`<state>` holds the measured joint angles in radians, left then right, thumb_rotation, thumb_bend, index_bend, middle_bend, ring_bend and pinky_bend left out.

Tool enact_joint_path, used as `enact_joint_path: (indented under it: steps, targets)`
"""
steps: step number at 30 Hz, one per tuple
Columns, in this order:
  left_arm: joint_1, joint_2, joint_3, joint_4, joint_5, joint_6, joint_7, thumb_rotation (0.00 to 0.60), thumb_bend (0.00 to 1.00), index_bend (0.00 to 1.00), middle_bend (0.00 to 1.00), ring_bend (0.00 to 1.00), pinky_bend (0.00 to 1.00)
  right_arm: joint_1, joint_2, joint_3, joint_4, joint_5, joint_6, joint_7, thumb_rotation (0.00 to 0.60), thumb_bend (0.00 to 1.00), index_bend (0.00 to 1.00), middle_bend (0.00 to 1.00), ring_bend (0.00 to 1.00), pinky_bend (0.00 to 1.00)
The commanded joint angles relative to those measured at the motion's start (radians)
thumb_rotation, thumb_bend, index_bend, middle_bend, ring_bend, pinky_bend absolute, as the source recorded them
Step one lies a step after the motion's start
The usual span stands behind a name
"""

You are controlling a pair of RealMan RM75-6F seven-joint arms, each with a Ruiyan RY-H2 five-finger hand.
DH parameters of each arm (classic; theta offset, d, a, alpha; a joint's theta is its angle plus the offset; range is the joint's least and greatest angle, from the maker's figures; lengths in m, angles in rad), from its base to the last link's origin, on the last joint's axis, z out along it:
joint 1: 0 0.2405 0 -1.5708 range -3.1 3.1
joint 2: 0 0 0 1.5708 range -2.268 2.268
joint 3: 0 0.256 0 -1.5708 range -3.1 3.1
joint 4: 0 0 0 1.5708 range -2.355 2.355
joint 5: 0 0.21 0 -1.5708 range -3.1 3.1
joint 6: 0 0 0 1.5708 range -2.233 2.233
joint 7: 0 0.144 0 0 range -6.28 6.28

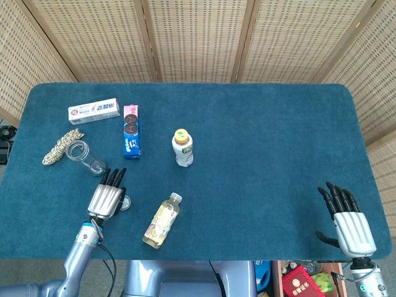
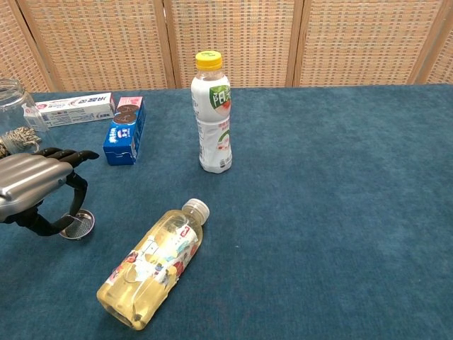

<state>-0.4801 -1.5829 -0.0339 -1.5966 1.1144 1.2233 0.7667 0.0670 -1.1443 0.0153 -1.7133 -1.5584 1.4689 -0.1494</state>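
My left hand [image 1: 106, 198] [image 2: 32, 185] hovers low over the blue table near its front left, with fingers stretched forward and a small metal lid held between thumb and finger. Its thumb curls down onto the rim of the lid [image 2: 76, 225] [image 1: 125, 203]. A clear glass jar [image 1: 83, 156] [image 2: 12, 106] stands just beyond the fingertips. To the hand's right, a bottle of yellow drink [image 1: 162, 220] [image 2: 152, 262] lies on its side. My right hand [image 1: 348, 224] hovers empty at the front right corner, fingers spread, and shows only in the head view.
A white bottle with a yellow cap [image 1: 182, 148] [image 2: 212, 120] stands upright mid-table. At the back left lie a blue cookie box [image 1: 131, 130] [image 2: 124, 131], a toothpaste box [image 1: 94, 111] [image 2: 74, 108] and a rope bundle [image 1: 59, 147] [image 2: 18, 140]. Woven screens close off the back.
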Motion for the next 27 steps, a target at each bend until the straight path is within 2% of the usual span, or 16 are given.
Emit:
enact_joint_path:
  steps: [1, 8, 14, 21, 27]
  targets:
    - [0.002, 0.018, -0.003, -0.020, 0.013, 0.011, -0.006, 0.600, 0.43, 0.62, 0.00, 0.00, 0.00, 0.000, 0.000, 0.000, 0.000, 0.000, 0.000, -0.001, 0.600, 0.00, 0.08, 0.00, 0.00, 0.12]
    - [0.006, 0.073, -0.012, -0.099, 0.065, 0.052, -0.011, 0.600, 0.43, 0.62, 0.00, 0.00, 0.00, 0.001, -0.002, 0.000, 0.001, 0.004, -0.005, -0.005, 0.600, 0.00, 0.08, 0.00, 0.00, 0.12]
    - [0.006, 0.160, -0.031, -0.221, 0.129, 0.096, -0.015, 0.600, 0.43, 0.62, 0.00, 0.00, 0.00, 0.000, -0.002, 0.001, 0.001, 0.004, -0.002, -0.007, 0.600, 0.00, 0.08, 0.00, 0.00, 0.12]
    - [0.006, 0.283, -0.091, -0.364, 0.124, 0.110, -0.075, 0.600, 0.43, 0.62, 0.00, 0.00, 0.00, -0.001, -0.002, -0.001, -0.001, -0.001, 0.002, -0.010, 0.600, 0.00, 0.08, 0.00, 0.00, 0.12]
    - [0.004, 0.356, -0.162, -0.411, 0.064, 0.106, -0.178, 0.600, 0.43, 0.62, 0.00, 0.00, 0.00, -0.001, -0.002, -0.001, -0.001, -0.001, 0.002, -0.011, 0.600, 0.00, 0.08, 0.00, 0.00, 0.12]
